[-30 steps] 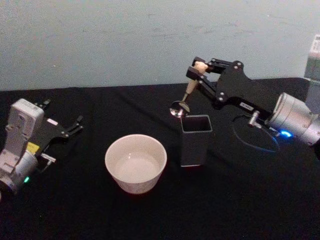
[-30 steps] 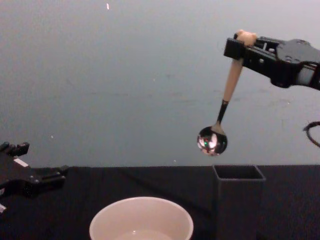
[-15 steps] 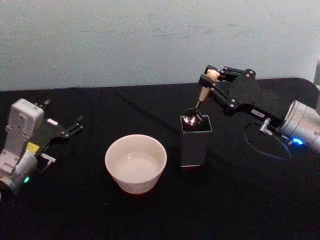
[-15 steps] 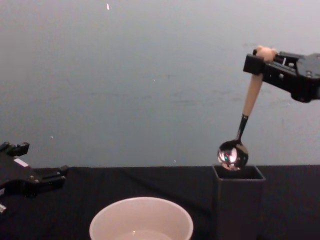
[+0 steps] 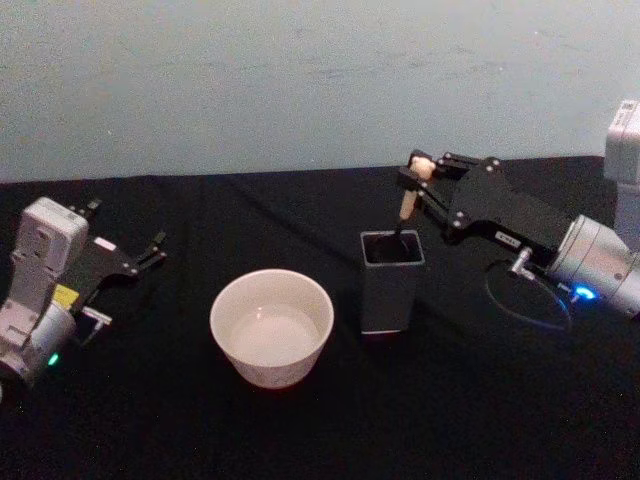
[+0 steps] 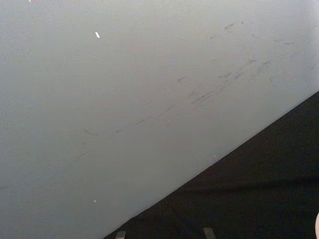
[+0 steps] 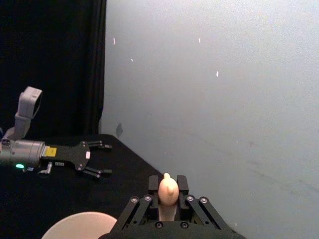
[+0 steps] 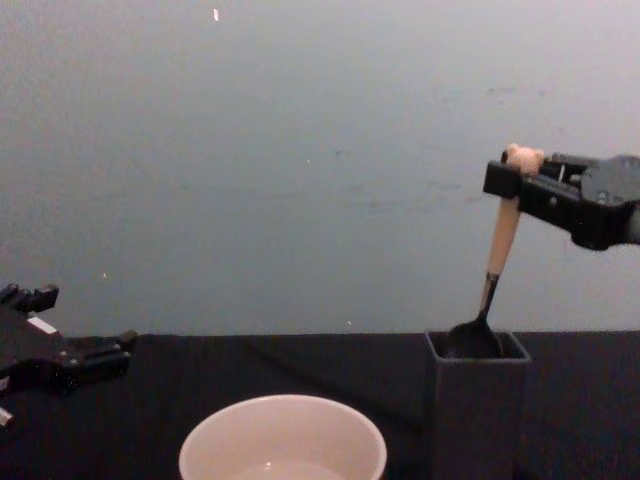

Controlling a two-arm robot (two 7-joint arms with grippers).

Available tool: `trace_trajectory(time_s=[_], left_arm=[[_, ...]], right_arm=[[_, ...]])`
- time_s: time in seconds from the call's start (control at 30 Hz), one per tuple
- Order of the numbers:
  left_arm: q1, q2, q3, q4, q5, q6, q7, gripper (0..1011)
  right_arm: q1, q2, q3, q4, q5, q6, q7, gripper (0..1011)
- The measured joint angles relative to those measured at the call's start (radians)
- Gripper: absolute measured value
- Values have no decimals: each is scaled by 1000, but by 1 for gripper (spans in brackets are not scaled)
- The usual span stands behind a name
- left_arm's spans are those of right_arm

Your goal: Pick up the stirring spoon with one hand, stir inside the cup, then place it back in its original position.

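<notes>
Evidently the spoon (image 8: 499, 240) was going back into the holder (image 8: 478, 410); the right gripper (image 8: 515, 170) had its fingers clamped on the top of the handle, just under the bear head, above the holder's mouth. From the fingers the spoon hung downward, its long axis near upright but tilted, bowl end lowest and toward the cup (image 5: 271, 325); the bowl sat at the holder's mouth, partly below the rim as far as I could judge. Lowering straight along that axis and then releasing seemed the remaining move; the tilt could catch the bowl on the rim.

The chest view gave the tilt and the bowl's height against the rim; the head view gave instead the open mouth of the holder, with the neck entering near its far side; the right wrist view showed the bear head nipped between the fingers.

The left gripper (image 5: 155, 250) hung parked above the worktop (image 5: 300, 430) well left of the cup, fingers apart.
</notes>
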Motion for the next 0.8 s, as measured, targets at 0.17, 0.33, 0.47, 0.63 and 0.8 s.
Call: trace_trajectory(time_s=[0.17, 0.33, 0.47, 0.63, 0.8], left_arm=[[0, 0, 0, 0, 0, 0, 0, 1001], [0, 0, 0, 0, 0, 0, 0, 1001], [0, 0, 0, 0, 0, 0, 0, 1001], [0, 0, 0, 0, 0, 0, 0, 1001], [0, 0, 0, 0, 0, 0, 0, 1001]], right_arm=[[0, -15, -7, 23, -4, 15, -13, 213], [0, -37, -11, 50, -9, 30, -36, 213], [0, -51, -14, 66, -10, 39, -46, 213], [-1, -63, -18, 81, -15, 51, -56, 213], [-4, -70, -24, 93, -24, 59, -62, 213]])
